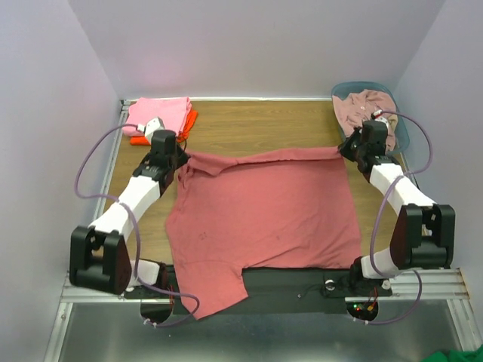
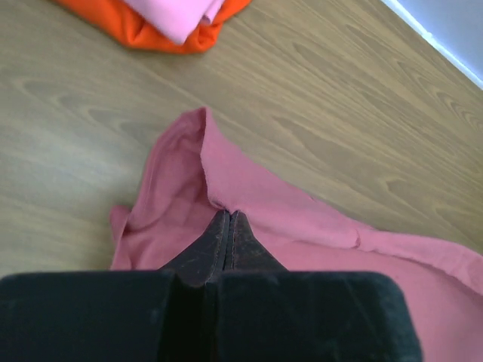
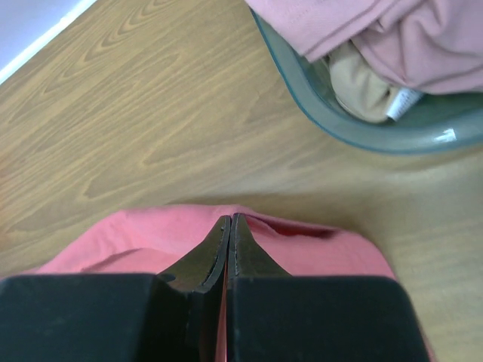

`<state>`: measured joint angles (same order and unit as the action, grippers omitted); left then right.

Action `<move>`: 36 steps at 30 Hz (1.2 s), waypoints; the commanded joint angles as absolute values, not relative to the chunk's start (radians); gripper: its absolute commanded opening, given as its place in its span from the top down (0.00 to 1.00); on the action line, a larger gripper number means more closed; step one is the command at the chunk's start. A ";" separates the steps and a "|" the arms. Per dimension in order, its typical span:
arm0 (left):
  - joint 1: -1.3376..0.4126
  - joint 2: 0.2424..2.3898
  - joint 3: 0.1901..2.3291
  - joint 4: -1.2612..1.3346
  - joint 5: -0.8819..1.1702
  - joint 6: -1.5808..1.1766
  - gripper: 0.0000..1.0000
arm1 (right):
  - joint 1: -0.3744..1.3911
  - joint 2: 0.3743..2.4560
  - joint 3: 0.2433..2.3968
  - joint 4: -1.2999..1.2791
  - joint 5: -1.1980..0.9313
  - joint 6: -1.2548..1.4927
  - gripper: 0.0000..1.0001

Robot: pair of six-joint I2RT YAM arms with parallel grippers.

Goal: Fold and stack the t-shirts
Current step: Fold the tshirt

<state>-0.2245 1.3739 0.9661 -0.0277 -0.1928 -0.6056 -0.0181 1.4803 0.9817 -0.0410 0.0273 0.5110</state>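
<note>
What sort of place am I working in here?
Probably a lab test booth, not a home: plain pale walls close in a wooden table on three sides, and a bare metal mounting rail runs along its near edge.

The spread t-shirt (image 1: 264, 215) covered the table (image 1: 256, 124) centre. Folded t-shirts (image 1: 170, 111) were stacked at the far-left corner; the basket (image 3: 377, 139), far right, held a bunched t-shirt (image 1: 361, 105).
</note>
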 commanded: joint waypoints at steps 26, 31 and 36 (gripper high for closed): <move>-0.377 0.506 0.403 -0.526 -0.144 -1.146 1.00 | -0.018 1.232 0.844 -0.273 0.186 0.488 1.00; -0.396 0.498 0.413 -0.564 -0.160 -1.172 0.61 | -0.018 1.230 0.779 -0.279 0.235 0.520 0.91; -0.399 0.496 0.489 -0.653 -0.189 -1.167 0.23 | -0.017 1.243 0.799 -0.313 0.267 0.525 0.41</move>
<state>-0.3923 0.5022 0.4145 -0.5816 -0.1486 -1.1542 -0.0181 1.2518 0.7658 -0.3107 0.2092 0.5171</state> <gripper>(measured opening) 0.661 0.447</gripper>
